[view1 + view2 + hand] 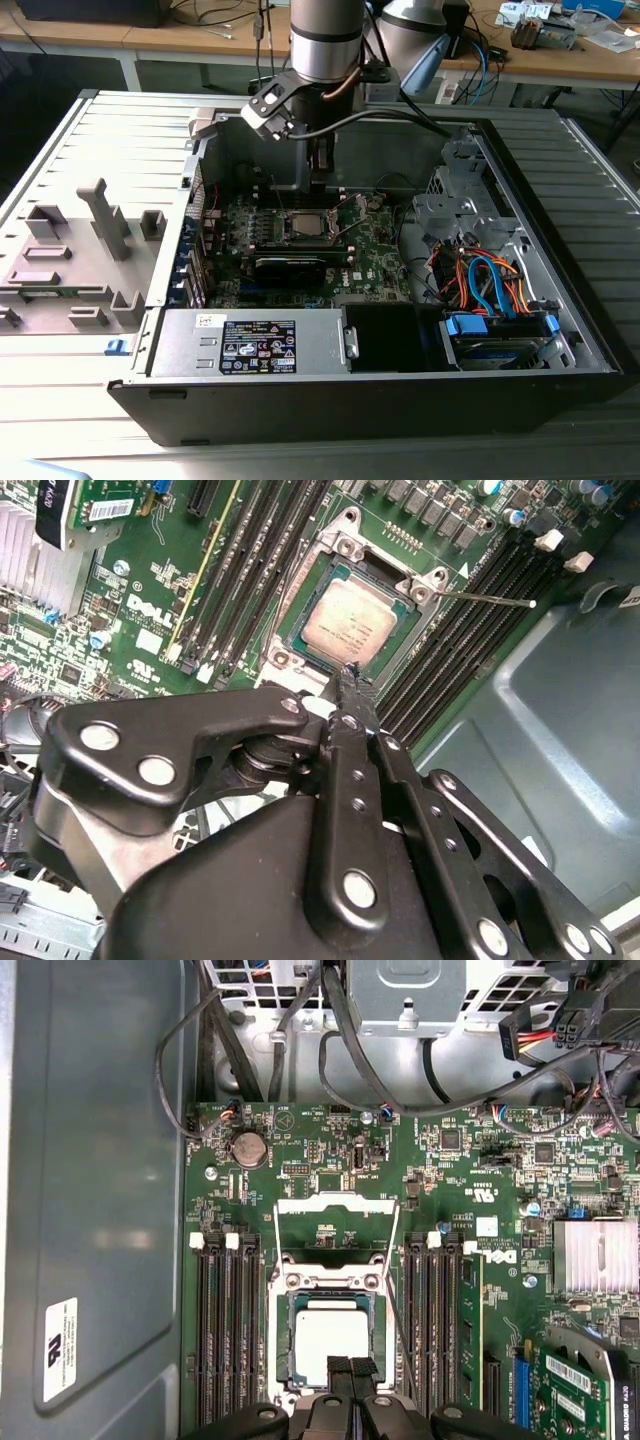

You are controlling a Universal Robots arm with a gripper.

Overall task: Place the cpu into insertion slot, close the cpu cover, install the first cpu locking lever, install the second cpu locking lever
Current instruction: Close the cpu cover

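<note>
In both wrist views the end effector (pixel 350 1368) (pixel 350 680) is hanging clenched, its two black fingertips pressing together with nothing between them. It is hovering at the near edge of the cpu (pixel 328 1332) (pixel 345 625). I cannot tell whether the tips are touching the chip.

The cpu is lying flat, silver top up, inside the insertion slot (pixel 291 1345), the dark socket border showing around it.

Just beyond the slot the cpu cover (pixel 335 1200) is sitting swung open, the green board (pixel 460 1170) showing through its cut-out centre. A thin wire lever (pixel 397 1290) (pixel 490 598) is sticking out unlatched beside the socket. Long black memory slots (pixel 225 1340) are running along both sides of the socket.

Farther off, in the exterior view, the arm (pixel 325 40) is reaching down into the open computer case (pixel 300 395), directly above the cpu (pixel 303 224) on the board. The case is resting on a ribbed grey counter (pixel 40 400). A grey fixture block (pixel 90 250) is lying on the counter to the exterior view's left of the case.
</note>
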